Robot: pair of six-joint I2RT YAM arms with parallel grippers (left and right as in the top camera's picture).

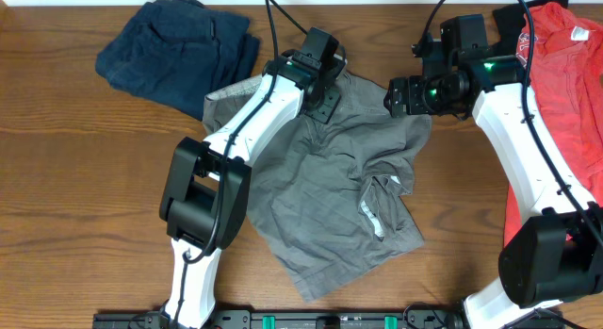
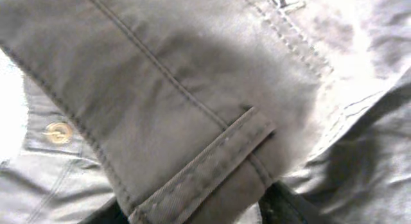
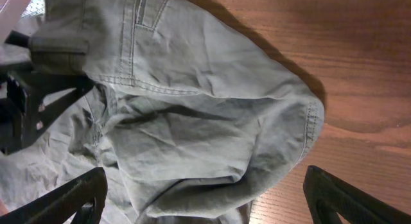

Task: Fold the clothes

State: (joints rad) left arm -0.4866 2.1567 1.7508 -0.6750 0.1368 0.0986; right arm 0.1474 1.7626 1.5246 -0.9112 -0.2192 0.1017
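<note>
At centre of brown wooden table (image 1: 75,178): grey-taupe cotton shorts (image 1: 320,197), crumpled, waistband toward 12 o'clock. left gripper (image 1: 322,89) at 12 o'clock edge of shorts, pinching waistband near belt loop (image 2: 212,160). right gripper (image 1: 396,95) at 2 o'clock corner, fingers (image 3: 83,195) spread wide above cloth, holding nothing. Bunched navy garment (image 1: 174,51) at 10 o'clock; red garment (image 1: 565,65) at 3 o'clock edge.

Overhead downward; wrists close (shorts (image 1: 330,197) shared)

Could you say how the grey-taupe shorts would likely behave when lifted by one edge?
The grey-taupe cotton shorts lie creased and rumpled, so probably floppy: they would drape and sag. The stitched waistband looks thicker, likely somewhat stiffer.
</note>
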